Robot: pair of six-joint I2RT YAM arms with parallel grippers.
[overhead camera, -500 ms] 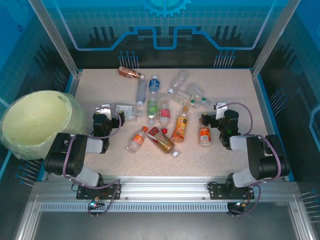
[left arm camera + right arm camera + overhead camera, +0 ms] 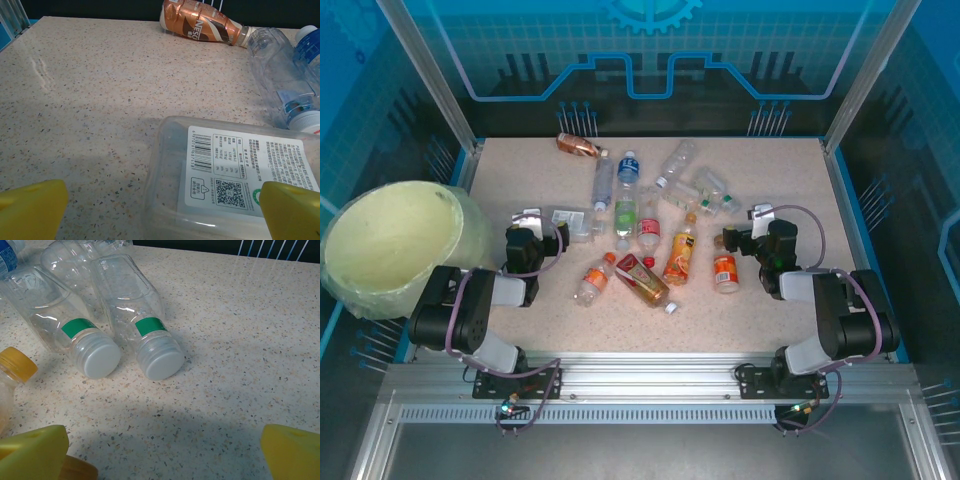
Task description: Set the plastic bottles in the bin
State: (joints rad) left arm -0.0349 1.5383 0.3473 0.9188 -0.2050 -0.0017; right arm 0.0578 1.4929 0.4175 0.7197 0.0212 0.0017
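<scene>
The orange-labelled bottle (image 2: 724, 270) beside the right tool (image 2: 165, 455) has slid slightly left. Both tools gape wide and hold nothing. The left tool (image 2: 162, 215) points at a flat clear bottle (image 2: 225, 180) just ahead. It is probably light, crushable and slick, so best pinched across its flat body. Other plastic bottles (image 2: 625, 215) litter the bench (image 2: 520, 170); the bin (image 2: 390, 245) stands far left.

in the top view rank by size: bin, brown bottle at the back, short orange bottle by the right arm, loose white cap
1. bin, by far largest
2 and 3. brown bottle and short orange bottle: alike, brown one farther off, so unranked
4. loose white cap, smallest
</scene>
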